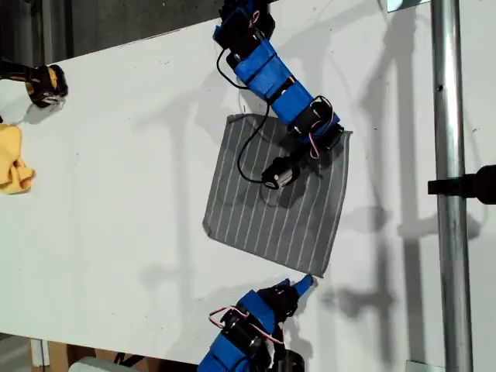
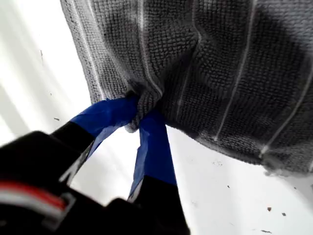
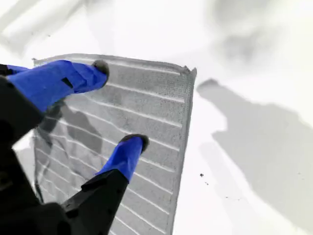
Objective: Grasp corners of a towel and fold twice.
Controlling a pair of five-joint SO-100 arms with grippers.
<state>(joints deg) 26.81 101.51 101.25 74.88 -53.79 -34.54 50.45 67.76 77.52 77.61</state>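
On the white table (image 1: 116, 201) you have the towel (image 1: 279, 205) lying spread and mostly flat, a grey striped cloth. Your first gripper (image 2: 139, 115) has its jaws pinched tight on a bunched edge of the towel (image 2: 220, 63) — the blue fingers (image 2: 154, 147) meet in the fabric, which is puckered up around them. Your second gripper (image 3: 115, 105) hangs above the towel (image 3: 146, 122) near one corner (image 3: 190, 72), jaws parted, nothing between them; the fingertips (image 3: 129, 147) are clear of the cloth. Well apart from the towel, toward the exterior view's left, a small yellow cloth (image 1: 14, 159) lies crumpled. Beyond the towel toward the exterior view's right stands a metal pole (image 1: 453, 186).
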